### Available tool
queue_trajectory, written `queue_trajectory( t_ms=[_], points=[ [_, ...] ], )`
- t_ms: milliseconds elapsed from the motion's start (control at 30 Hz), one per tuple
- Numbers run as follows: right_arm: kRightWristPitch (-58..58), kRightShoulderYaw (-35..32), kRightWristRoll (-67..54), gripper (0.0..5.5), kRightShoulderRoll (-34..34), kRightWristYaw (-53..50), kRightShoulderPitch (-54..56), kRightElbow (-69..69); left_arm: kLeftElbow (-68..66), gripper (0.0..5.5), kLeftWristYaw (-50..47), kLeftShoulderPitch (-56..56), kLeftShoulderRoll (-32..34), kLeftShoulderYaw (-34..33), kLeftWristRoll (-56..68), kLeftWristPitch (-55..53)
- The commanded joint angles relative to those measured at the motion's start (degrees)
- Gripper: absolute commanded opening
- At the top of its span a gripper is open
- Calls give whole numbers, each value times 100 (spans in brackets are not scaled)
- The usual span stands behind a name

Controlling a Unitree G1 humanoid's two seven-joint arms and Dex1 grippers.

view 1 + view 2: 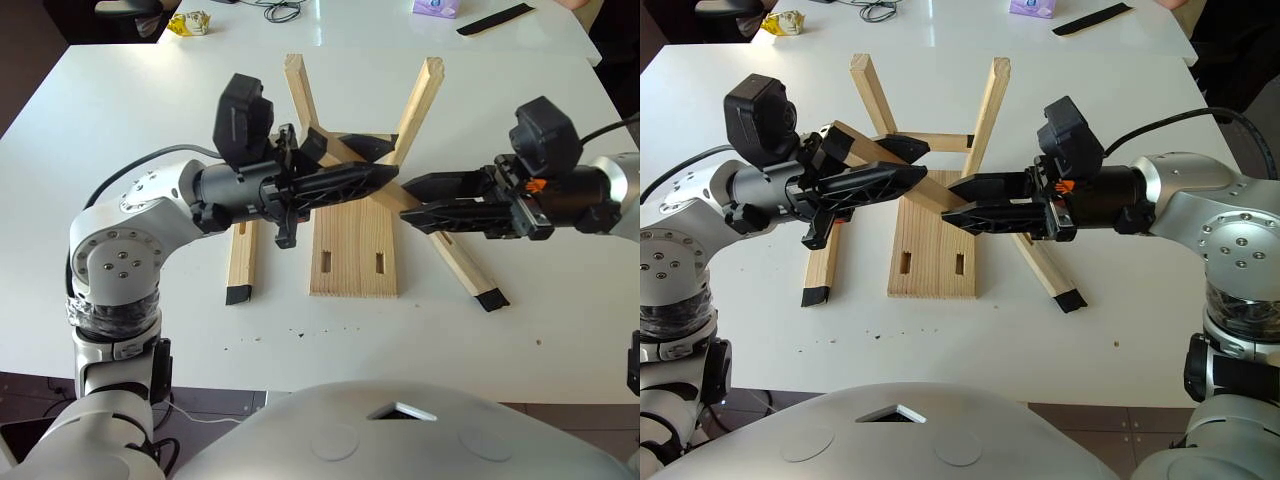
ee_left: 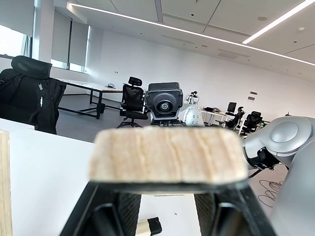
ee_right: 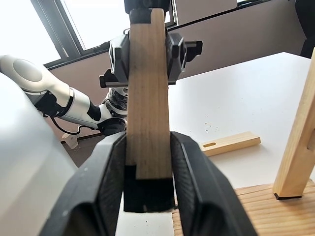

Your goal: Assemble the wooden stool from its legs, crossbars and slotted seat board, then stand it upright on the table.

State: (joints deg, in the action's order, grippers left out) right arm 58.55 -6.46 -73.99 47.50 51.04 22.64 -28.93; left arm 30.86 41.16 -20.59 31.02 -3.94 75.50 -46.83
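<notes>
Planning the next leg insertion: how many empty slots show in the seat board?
2: a left slot and a right slot, both near the board's near edge. Others may be hidden.

Bright, even overhead light floods the white table point(image 1: 560, 330), with glare washing out its far edge. Soft shadows fall across the seat board point(image 1: 350, 260). In the left wrist view the ceiling strips point(image 2: 280, 21) glow hard. In the right wrist view blown-out windows point(image 3: 93, 19) backlight the crossbar point(image 3: 147, 98).

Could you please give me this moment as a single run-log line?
assembly: unfinished | left gripper: shut on crossbar | right gripper: shut on same crossbar | crossbar: crossing over flat seat board
</notes>
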Motion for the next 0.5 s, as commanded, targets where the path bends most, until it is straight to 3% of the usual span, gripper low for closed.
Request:
queue_trajectory(
  t_ms=[33,267,500],
  points=[
    [-62,-5,155,206,69,-2,-95,-134,-31,130,-21,-11,58,45,-3,-84],
    [-170,110,694,285,328,359,-454,-192,-131,130,75,-48,247,-11,-442,34],
    [-674,-98,1733,285,518,318,-1548,-112,-282,130,1654,161,1817,-793,-913,-43]
  ],
)
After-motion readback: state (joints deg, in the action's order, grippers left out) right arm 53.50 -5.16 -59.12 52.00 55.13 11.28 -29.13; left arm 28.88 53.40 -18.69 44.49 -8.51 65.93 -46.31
